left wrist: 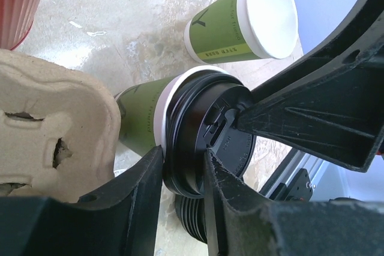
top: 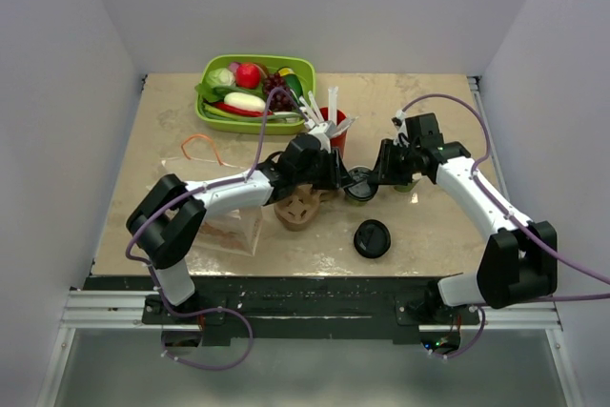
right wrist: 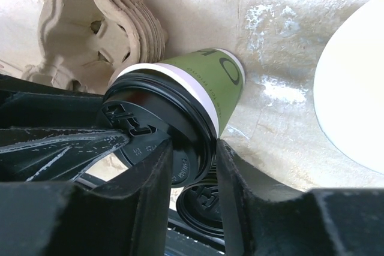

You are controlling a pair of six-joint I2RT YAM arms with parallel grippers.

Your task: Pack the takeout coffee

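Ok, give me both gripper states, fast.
Left gripper: closed on the black lid of the green cup.
Right gripper: closed on the same lid's rim.

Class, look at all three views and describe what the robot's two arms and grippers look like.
The left arm and right arm have white links joined by chunky black joints. A thin purple cable loops loosely along each. The left gripper and right gripper are matte black, each with two wedge-shaped fingers stiffened by triangular ribs and finely scratched.
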